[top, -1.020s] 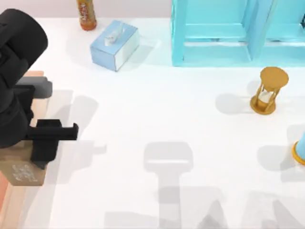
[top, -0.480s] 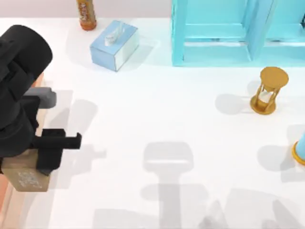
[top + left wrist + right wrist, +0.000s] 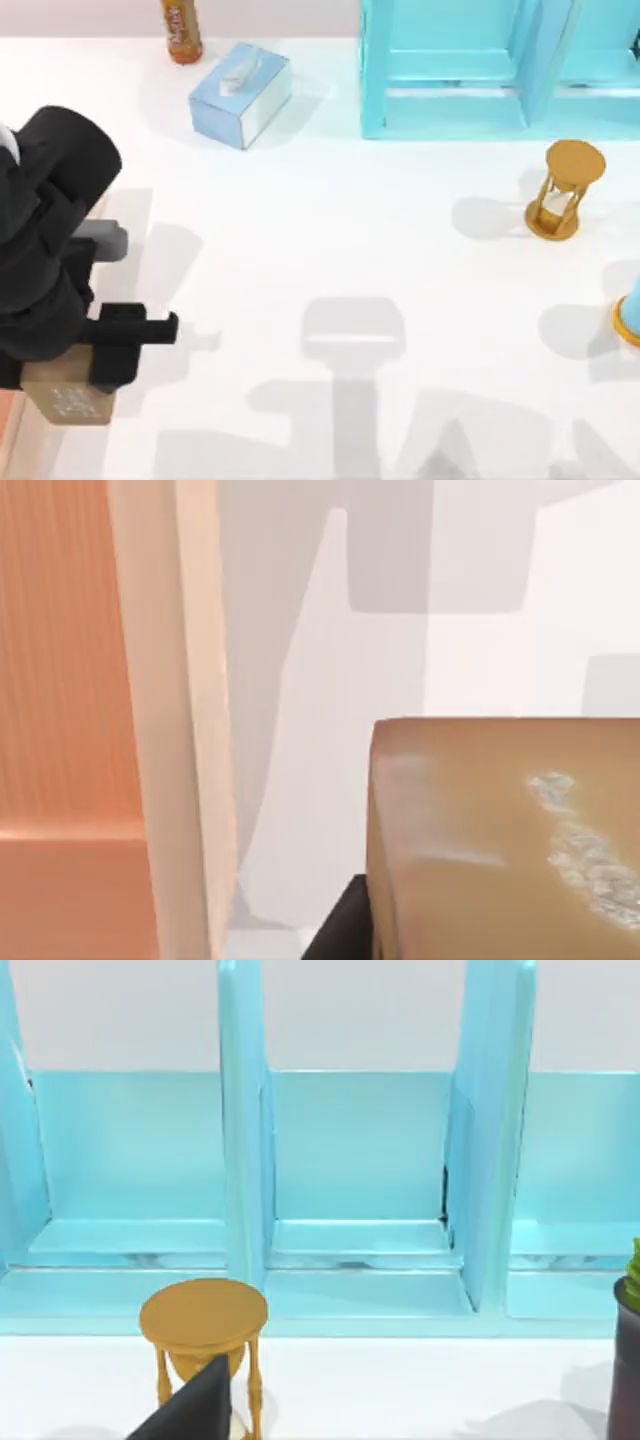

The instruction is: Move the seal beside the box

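Seal (image 3: pixel 68 402) shows unreadable white marks.

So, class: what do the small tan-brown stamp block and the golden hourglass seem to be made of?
Small tan-brown stamp block: probably wood or stone, with a smooth matte face and white carved marks. Golden hourglass: looks like brass-coloured metal or painted wood, evenly golden; the look leaves it open.

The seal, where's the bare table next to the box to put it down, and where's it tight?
Bare table runs from the box wall rightward to the hourglass, below the tissue box and turquoise shelf. It is tight at the left edge, where the left gripper holds the seal just beside the box.
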